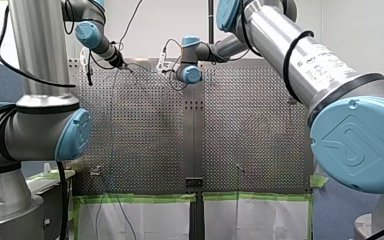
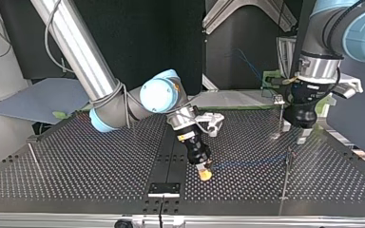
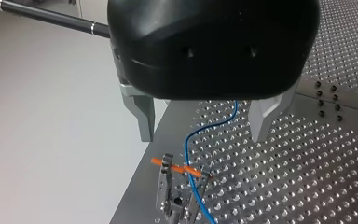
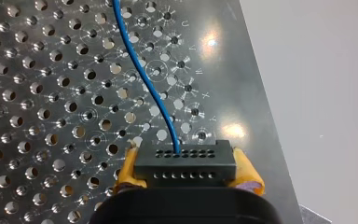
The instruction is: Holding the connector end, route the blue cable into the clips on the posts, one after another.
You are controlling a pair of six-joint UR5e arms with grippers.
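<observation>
Connector (image 4: 185,163) clamped in right jaws, yellow pads either side. Blue cable (image 4: 144,79) runs out low across the surface (image 4: 51,116). Left jaws wide open, empty, hovering above a clip post (image 3: 179,186); cable crosses it, seated or not I can't tell. Risk: a hard pull pops it out or snags it on those open jaws.

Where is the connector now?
In the right wrist view, the black connector sits clamped in my right tool, blue cable running from it over the perforated table.
</observation>
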